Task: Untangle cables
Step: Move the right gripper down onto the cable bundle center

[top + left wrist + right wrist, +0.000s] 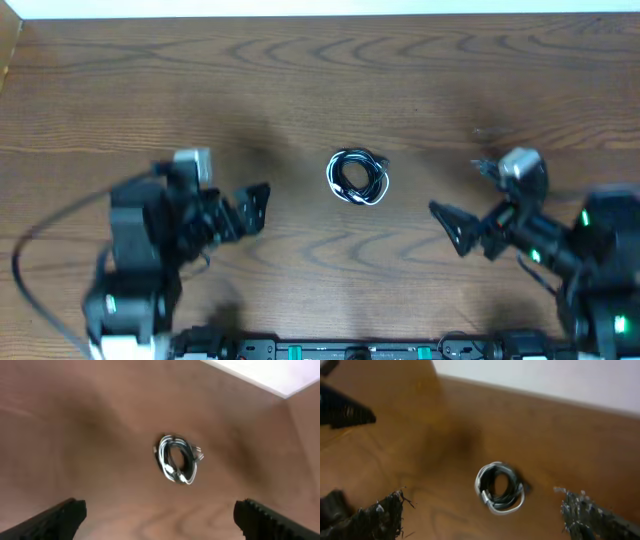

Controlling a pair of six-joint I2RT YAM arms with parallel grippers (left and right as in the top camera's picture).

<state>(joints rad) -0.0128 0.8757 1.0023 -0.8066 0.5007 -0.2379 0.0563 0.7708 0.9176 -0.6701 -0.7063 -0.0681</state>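
Observation:
The cables (358, 176) lie coiled in one small bundle of black and white cords at the middle of the wooden table. The same cables (176, 459) sit ahead of my left gripper (160, 516), whose fingers stand wide apart with nothing between them. In the overhead view the left gripper (256, 205) is to the left of the bundle and apart from it. My right gripper (447, 226) is to the right of the bundle, open and empty. From the right wrist, the cables (500, 488) lie just beyond the right gripper (481, 510).
The wooden table (320, 90) stretches back to a pale wall edge (270, 375). A thick black wire (30, 250) loops out from the left arm at the left. The arms' base rail (350, 350) runs along the front edge.

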